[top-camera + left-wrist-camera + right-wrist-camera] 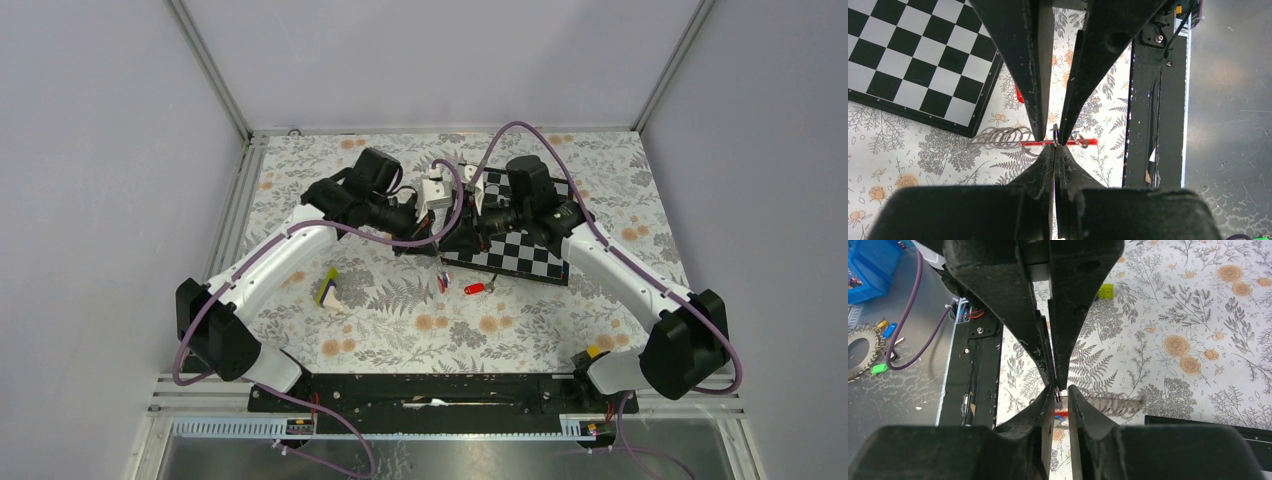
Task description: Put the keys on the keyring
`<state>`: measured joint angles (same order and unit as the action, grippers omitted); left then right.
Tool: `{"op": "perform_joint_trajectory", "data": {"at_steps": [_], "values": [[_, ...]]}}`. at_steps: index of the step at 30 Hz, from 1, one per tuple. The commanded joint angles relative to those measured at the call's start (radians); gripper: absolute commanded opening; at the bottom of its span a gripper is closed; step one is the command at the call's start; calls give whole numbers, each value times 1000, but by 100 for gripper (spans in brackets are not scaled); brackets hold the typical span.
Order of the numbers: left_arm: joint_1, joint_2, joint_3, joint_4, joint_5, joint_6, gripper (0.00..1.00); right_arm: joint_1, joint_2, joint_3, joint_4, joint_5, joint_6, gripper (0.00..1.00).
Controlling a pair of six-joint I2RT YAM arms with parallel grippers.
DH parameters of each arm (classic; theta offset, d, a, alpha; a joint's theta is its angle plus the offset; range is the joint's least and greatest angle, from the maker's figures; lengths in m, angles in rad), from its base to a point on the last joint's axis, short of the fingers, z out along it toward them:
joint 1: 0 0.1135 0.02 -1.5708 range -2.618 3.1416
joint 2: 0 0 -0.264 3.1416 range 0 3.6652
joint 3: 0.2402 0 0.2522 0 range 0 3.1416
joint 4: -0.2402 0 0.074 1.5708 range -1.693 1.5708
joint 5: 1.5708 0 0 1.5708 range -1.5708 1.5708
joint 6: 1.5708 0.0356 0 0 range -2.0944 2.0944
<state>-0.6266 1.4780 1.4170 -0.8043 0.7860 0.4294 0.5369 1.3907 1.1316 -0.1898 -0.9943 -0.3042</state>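
Keyring point(998, 136) sits just off the chessboard's point(923, 60) corner, where both arms meet so one can steady it while the other works. Left gripper point(1054, 150) is clamped tight on its small ring (the anchor, I judge). Right gripper point(1061, 392) brackets that same ring, jaws slightly apart, visibly pinching nothing. One key lies unthreaded on the table point(400, 335) nearby.

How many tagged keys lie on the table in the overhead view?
1. The red-tagged key lies beside the chessboard's near edge; the blue-tagged key hangs from the held keyring. Others could be hidden beneath the arms.
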Motion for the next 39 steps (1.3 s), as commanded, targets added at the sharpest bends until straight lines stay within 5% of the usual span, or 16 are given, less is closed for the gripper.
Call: {"op": "perform_joint_trajectory", "data": {"at_steps": [1, 11, 18, 22, 26, 39], "values": [[-8, -36, 44, 14, -9, 11, 0, 7, 1, -10, 43, -47, -13, 22], [-8, -31, 47, 15, -8, 11, 0, 8, -8, -43, 53, -47, -29, 26], [-6, -51, 39, 33, 11, 15, 0, 7, -11, -43, 111, -53, 38, 2], [31, -124, -20, 113, 27, 22, 28, 2, -21, -29, 162, -51, 121, 0], [93, -195, -94, 244, 87, -41, 50, -8, -27, -44, 302, -78, 262, 0], [145, -215, -142, 348, 157, -176, 47, -63, -21, -205, 916, -154, 780, 0]]}}
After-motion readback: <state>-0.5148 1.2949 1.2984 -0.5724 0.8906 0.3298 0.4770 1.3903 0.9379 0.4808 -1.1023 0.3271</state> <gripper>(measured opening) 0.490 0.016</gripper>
